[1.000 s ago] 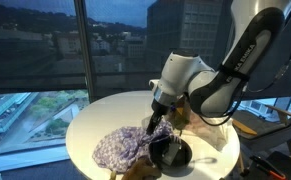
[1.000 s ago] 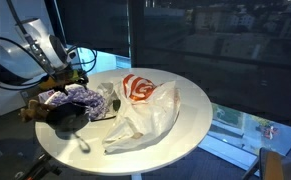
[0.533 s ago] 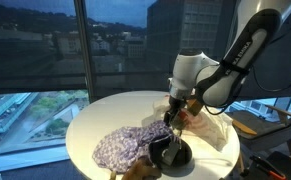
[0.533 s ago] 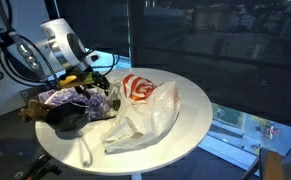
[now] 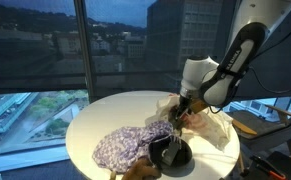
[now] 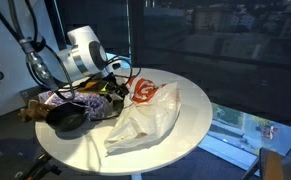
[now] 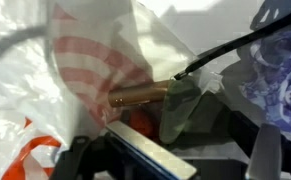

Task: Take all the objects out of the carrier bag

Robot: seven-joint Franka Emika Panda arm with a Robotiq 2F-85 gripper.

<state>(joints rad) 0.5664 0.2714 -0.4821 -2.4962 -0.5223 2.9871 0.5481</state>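
The end effector hovers low over the mouth of the white plastic carrier bag with red-orange print, which lies crumpled on the round white desk. In the wrist view its fingers appear spread, with nothing pinched between them. That view looks into the bag's opening, where a copper-coloured cylinder touches an olive-green piece under a thin black cable. Beside the bag lie a purple-and-white patterned cloth, a black round pan and a brown plush toy.
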